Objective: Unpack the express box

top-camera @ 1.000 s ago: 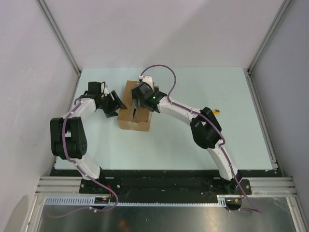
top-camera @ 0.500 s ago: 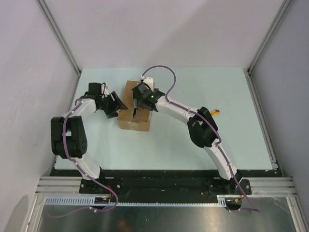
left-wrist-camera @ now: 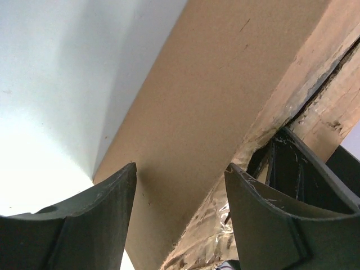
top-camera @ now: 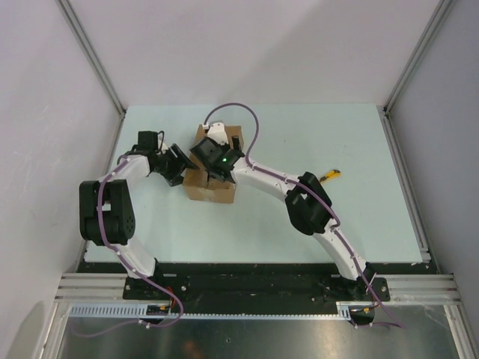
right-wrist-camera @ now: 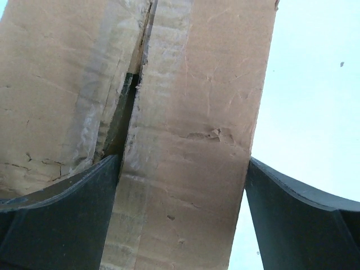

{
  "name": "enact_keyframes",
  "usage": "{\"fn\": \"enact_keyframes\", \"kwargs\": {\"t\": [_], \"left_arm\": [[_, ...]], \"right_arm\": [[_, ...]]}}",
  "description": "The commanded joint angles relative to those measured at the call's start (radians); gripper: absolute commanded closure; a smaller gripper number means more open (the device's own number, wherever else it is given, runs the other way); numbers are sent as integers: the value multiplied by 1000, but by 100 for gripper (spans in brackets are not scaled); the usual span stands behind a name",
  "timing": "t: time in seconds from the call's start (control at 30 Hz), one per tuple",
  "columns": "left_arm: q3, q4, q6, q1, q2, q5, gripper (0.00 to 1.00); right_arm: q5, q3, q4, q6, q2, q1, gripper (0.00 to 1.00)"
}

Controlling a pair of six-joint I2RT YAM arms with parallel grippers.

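we are noting the express box (top-camera: 210, 192) sitting centre-left of the top frame, its seam tape torn and parting. right gripper (right-wrist-camera: 183, 162) is straddling one top flap, released, one finger at the seam, probably to pry it. left gripper (left-wrist-camera: 181, 167), part shut, is gripping the box's side, probably bracing. small yellow tool (top-camera: 330, 176) is lying right of centre. pale table (top-camera: 290, 238), white walls (top-camera: 262, 52) are enclosing us.
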State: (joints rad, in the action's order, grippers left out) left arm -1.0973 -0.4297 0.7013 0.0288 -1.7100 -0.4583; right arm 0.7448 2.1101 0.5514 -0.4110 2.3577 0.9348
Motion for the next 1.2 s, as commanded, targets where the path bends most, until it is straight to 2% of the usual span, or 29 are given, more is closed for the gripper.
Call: {"fn": "enact_keyframes", "kwargs": {"t": [0.0,0.1,0.27,0.4,0.67,0.93,1.17], "left_arm": [[46,-64,27,3,-16,122,32],[48,-64,35,3,-10,132,32],[47,-64,35,3,-19,115,32],[45,-64,36,3,-19,113,32],[42,-63,35,3,-14,101,32],[45,-63,21,3,-10,90,33],[47,-61,12,3,-17,67,32]], "right_arm": [[177,54,-36,127,-121,4,9],[166,51,-36,117,-138,2,8],[61,31,-30,48,-166,-19,9],[54,28,1,34,-173,-33,9],[31,-125,-44,24,-282,-63,11],[7,-64,-103,146,-226,-1,7],[2,82,-50,170,-86,18,4]]}}
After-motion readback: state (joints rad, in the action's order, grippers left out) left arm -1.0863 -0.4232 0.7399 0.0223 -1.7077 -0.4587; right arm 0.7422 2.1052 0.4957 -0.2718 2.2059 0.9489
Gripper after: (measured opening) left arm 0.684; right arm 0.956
